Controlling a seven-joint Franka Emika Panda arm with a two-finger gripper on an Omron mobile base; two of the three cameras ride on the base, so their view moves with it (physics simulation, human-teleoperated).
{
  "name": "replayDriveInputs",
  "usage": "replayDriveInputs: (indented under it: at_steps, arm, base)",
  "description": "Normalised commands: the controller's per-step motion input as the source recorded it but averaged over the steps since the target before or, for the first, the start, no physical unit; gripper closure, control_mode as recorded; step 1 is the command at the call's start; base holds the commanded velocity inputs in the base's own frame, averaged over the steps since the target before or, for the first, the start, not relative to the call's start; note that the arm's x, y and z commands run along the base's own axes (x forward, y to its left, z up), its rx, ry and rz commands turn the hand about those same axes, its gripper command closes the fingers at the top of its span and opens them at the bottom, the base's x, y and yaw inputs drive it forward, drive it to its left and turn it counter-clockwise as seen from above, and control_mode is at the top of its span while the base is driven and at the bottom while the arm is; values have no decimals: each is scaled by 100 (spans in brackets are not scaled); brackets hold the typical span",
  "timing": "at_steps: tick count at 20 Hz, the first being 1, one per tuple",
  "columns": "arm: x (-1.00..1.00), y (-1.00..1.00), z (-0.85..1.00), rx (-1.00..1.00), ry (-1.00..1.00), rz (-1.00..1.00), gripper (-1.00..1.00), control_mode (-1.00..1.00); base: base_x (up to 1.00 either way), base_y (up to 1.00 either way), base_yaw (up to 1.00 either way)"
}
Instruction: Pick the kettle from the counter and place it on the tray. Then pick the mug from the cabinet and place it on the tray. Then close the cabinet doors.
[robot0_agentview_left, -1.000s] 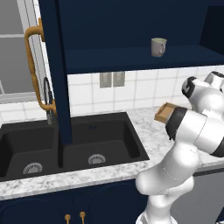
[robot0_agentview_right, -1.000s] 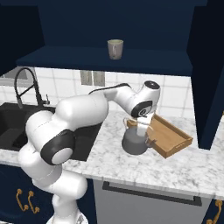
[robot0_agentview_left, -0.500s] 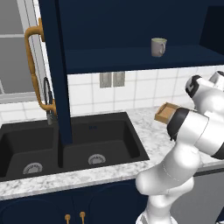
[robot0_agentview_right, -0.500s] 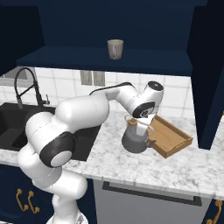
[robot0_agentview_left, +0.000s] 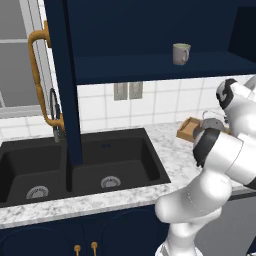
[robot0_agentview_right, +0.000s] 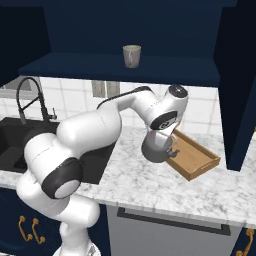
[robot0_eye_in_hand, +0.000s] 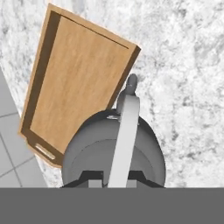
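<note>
Above the tray's (robot0_eye_in_hand: 74, 83) near rim, kettle (robot0_eye_in_hand: 114, 148) hanging by its handle, fingers (robot0_eye_in_hand: 92, 175) pinching it — could swing, clip rim, land half-off.

The robot arm (robot0_agentview_right: 90, 135) was white, smooth and shiny. It was made of fat, round tube parts joined together. Dark grey rings sat at the joints, like big round caps. The gripper (robot0_eye_in_hand: 114, 178) had two small dark tips.
</note>
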Motion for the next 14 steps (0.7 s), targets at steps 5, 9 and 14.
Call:
replayDriveInputs:
  at_steps: [5,9,14]
  arm:
    - [36,0,0,0,-9,-3,100,-100]
    - [54,0,0,-1,-2,-2,100,-100]
    - [63,-1,0,-1,-3,-8,100,-100]
  base:
    - [0,0,0]
    - [0,0,0]
    - [0,0,0]
